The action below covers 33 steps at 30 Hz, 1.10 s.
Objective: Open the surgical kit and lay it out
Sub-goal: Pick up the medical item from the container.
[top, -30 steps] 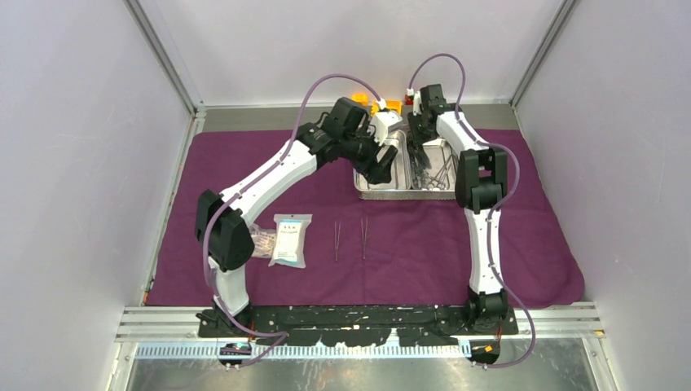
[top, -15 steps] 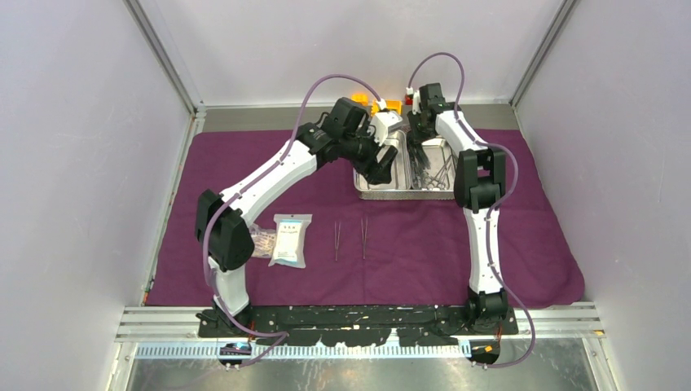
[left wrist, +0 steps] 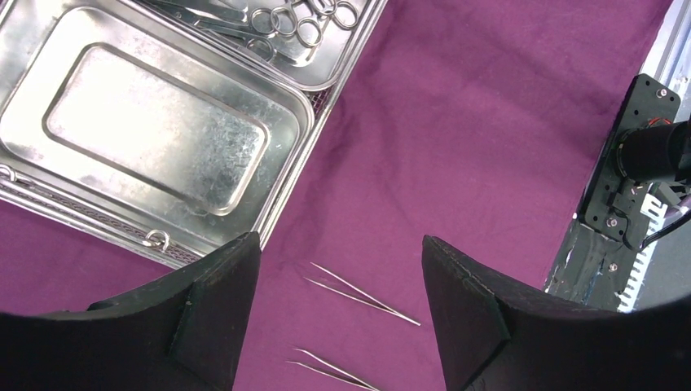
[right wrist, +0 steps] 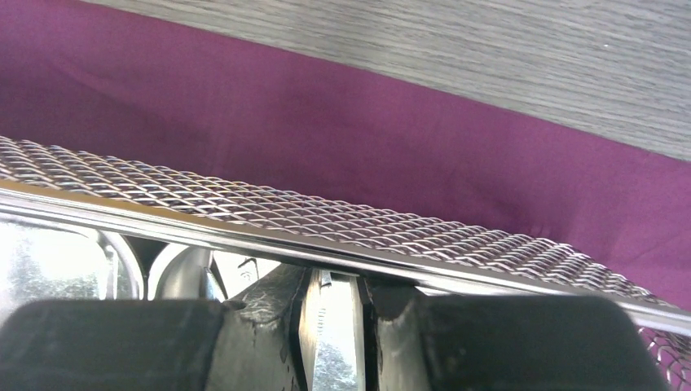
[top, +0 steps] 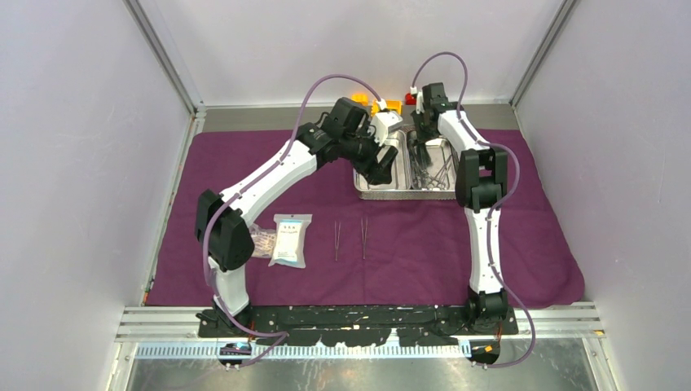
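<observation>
Right wrist, steel instrument (right wrist: 330, 346) within right gripper (right wrist: 334, 326), grip unclear

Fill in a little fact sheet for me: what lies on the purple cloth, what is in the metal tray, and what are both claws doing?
On the purple cloth: two tweezers side by side, sealed packets to their left
Steel tray: left compartment bare, right one holds ring-handled instruments
Left gripper: open, empty, raised near the left compartment
Right gripper: down at the tray's far end, fingers either side of a thin steel piece; grip unclear
Beyond the cloth: toy bricks
</observation>
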{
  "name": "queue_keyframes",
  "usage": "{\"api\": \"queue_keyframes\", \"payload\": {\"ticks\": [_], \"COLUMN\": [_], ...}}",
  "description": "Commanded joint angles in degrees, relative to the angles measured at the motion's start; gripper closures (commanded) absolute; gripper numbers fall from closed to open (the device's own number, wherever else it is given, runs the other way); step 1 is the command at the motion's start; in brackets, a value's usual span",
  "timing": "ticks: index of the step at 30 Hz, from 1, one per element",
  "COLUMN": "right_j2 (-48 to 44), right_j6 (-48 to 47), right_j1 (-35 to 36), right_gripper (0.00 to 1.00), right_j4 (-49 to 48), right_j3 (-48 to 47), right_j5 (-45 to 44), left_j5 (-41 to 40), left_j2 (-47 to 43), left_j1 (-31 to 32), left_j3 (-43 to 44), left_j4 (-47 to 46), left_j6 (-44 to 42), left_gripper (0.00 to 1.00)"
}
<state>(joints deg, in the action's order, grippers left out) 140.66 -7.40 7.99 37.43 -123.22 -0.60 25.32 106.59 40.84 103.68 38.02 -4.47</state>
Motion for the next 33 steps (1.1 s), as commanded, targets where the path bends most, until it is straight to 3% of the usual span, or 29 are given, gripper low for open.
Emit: {"api": "queue_keyframes", "payload": {"ticks": [1,16,33], "right_j2": [0.5,1.6,2.6], "right_j6": [0.1,3.3,3.3], "right_j1": [-0.7,-0.6,-0.7], "right_gripper": [0.76,0.77,0.91], "right_j4": [1.3,2.9,4.7], "right_j3": [-1.6,-0.9,-2.8], "right_j5": [-1.6,-0.2,-0.2], "left_j5": [1.5,2.6,2.1], "left_j2": [-0.7,-0.7,-1.2], "left_j1": [-0.1,-0.1,-0.1], "left_j3": [2.0,2.1,1.1], "left_j4": [-0.4,-0.6,-0.7], "left_j6": [0.9,2.3,2.0], "left_gripper": [0.25,0.23,0.22]}}
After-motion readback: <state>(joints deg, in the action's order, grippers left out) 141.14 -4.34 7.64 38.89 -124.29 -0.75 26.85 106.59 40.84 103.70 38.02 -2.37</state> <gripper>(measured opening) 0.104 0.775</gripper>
